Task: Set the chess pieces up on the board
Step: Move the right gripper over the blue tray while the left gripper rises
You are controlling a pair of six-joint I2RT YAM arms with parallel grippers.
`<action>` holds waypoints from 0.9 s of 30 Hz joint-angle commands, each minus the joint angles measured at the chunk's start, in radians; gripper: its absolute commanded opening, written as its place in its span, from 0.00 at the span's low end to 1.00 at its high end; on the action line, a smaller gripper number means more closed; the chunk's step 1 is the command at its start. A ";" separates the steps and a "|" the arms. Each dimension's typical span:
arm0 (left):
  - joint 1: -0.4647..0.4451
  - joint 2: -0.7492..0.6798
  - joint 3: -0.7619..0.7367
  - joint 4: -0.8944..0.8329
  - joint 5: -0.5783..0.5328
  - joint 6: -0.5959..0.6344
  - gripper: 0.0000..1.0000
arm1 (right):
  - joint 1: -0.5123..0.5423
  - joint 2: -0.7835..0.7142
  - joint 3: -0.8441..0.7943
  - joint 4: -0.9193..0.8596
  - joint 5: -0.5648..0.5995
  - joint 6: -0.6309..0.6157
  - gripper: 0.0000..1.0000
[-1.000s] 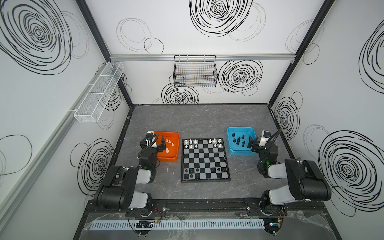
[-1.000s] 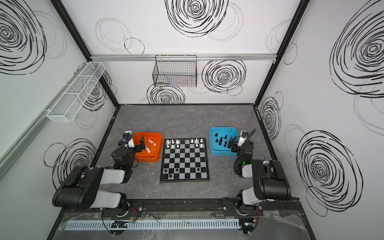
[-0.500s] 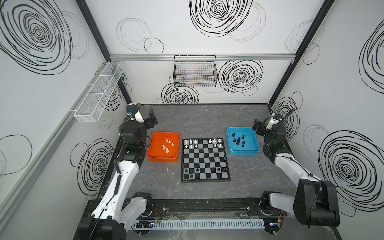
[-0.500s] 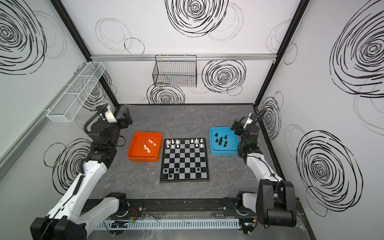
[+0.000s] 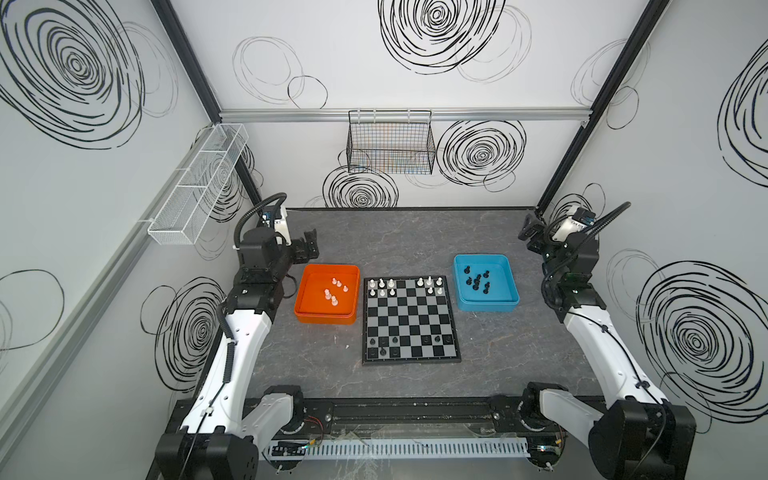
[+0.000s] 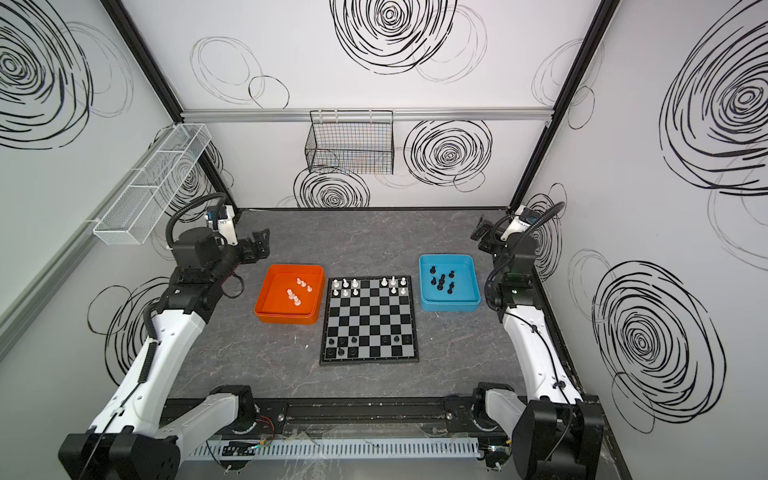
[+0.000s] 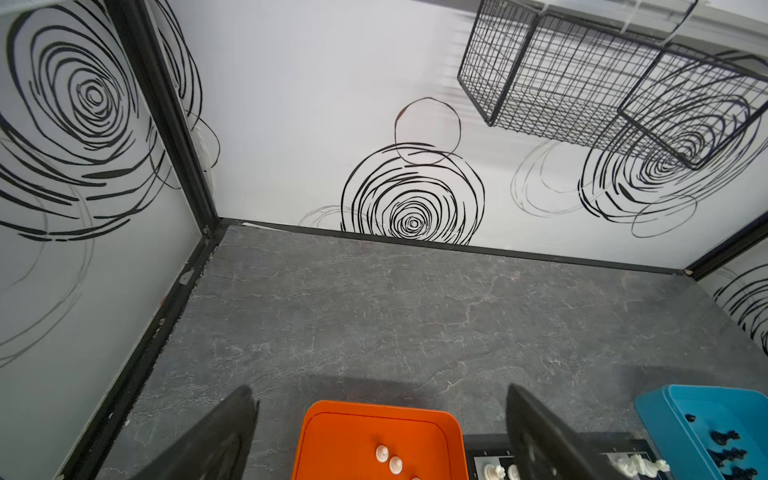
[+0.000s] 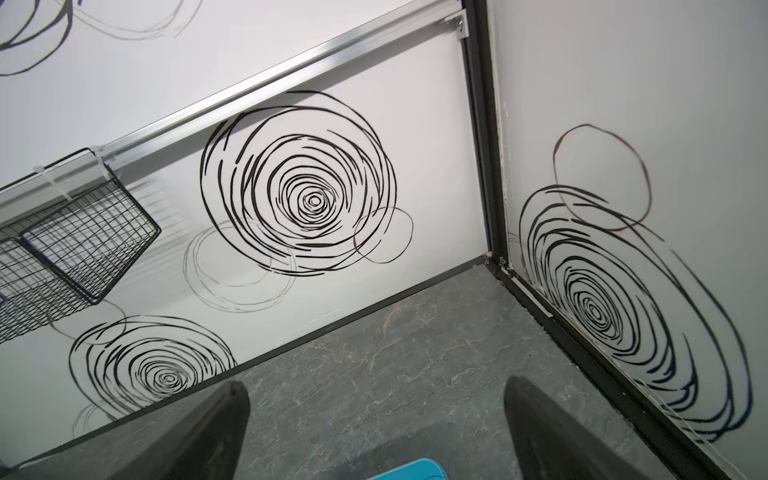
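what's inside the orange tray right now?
The orange tray holds a handful of loose white chess pieces, no black ones. Nothing covers it in both top views; piece types are too small to tell.

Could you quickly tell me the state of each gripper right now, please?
Left gripper: open, holding nothing.
Right gripper: open, holding nothing.

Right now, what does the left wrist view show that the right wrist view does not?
Only the left wrist view: the left gripper, open, the orange tray with white chess pieces, an edge of the board, black chess pieces. Only the right wrist view: the right gripper, open and empty. Both: the blue tray, the black wire basket, the grey table.
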 commanded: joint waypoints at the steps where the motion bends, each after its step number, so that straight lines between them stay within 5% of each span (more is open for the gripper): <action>1: -0.051 0.071 0.028 -0.014 0.013 0.078 0.96 | 0.029 0.079 0.129 -0.288 -0.054 -0.068 1.00; 6: -0.147 0.190 0.090 0.003 -0.009 0.102 0.96 | 0.086 0.224 0.230 -0.504 -0.067 -0.168 1.00; 17: -0.328 0.333 0.064 0.153 -0.065 0.131 0.96 | 0.176 0.414 0.254 -0.584 -0.024 -0.223 0.87; 27: -0.345 0.326 0.070 0.113 -0.081 0.117 0.96 | 0.199 0.606 0.362 -0.666 -0.019 -0.214 0.68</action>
